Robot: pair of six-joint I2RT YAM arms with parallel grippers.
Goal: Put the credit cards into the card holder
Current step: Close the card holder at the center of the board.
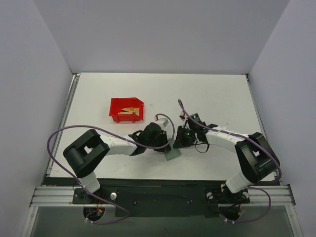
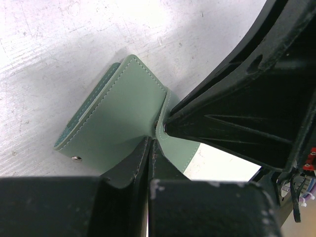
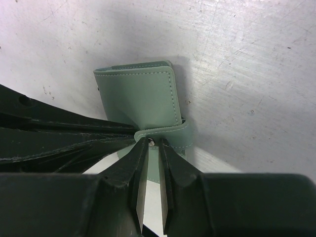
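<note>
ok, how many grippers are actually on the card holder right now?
2. The left gripper is shut on the middle of the card holder. The right gripper is shut on its snap tab. Neither is hidden.
</note>
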